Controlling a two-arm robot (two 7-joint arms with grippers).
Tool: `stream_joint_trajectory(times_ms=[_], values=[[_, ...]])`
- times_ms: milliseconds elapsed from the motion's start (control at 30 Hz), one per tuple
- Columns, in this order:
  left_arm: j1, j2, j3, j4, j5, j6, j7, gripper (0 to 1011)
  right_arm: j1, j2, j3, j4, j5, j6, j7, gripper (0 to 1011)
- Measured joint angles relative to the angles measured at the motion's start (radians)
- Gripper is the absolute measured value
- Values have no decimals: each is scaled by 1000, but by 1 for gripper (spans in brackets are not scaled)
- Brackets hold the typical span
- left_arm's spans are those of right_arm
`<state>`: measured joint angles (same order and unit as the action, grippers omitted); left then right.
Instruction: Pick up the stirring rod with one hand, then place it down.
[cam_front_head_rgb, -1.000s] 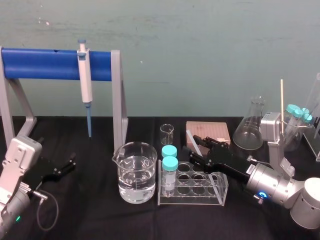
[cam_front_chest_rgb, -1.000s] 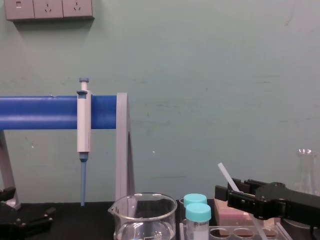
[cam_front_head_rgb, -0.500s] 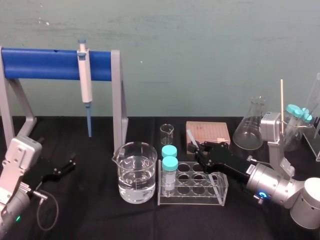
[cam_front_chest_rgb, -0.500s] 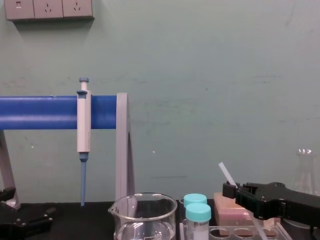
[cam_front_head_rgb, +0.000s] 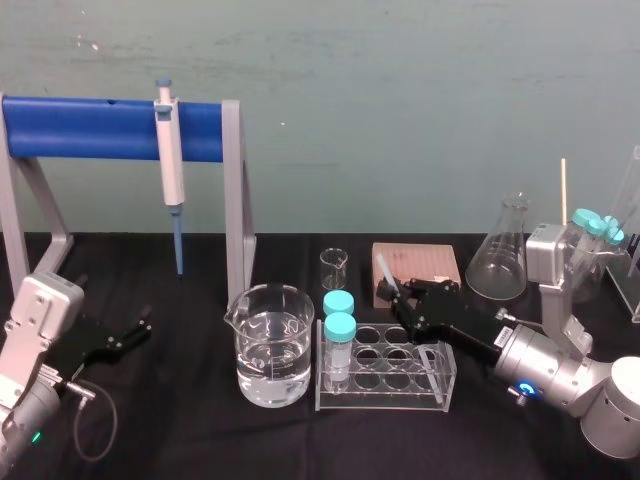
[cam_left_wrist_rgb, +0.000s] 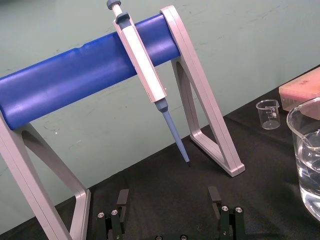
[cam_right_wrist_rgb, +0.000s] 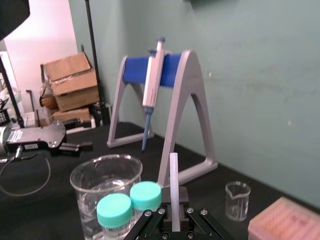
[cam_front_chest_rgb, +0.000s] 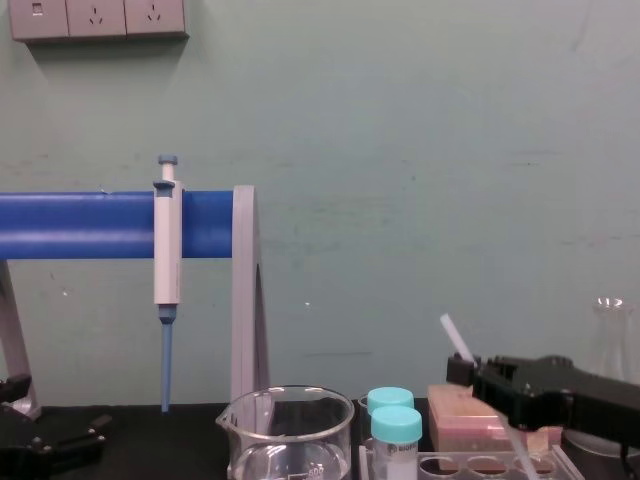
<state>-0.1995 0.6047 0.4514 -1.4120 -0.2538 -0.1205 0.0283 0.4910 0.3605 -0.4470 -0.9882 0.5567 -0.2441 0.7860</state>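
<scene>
Even, soft room light, faint glints on the beaker (cam_front_head_rgb: 268, 345)

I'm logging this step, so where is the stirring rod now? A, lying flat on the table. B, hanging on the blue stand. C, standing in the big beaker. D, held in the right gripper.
D: the right gripper is shut on the stirring rod, which sticks up tilted; the left gripper sits parked at left.

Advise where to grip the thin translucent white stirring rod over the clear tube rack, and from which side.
Grip the thin translucent white stirring rod on its upper stretch, just below the free top end, coming from the robot's right with fingers across the shaft. It tilts, with its lower part down at the clear tube rack, so that stretch is the free one. The black right gripper is clamped there.
</scene>
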Motion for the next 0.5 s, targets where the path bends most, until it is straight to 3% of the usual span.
stream_joint_trajectory(times_ms=[233, 500], values=[[0, 0, 0, 0, 0, 0, 0, 1000, -34, 2, 22, -65, -47, -100, -51, 75], [0, 0, 0, 0, 0, 0, 0, 1000, -64, 5, 48, -136, -137, -206, -121, 75]])
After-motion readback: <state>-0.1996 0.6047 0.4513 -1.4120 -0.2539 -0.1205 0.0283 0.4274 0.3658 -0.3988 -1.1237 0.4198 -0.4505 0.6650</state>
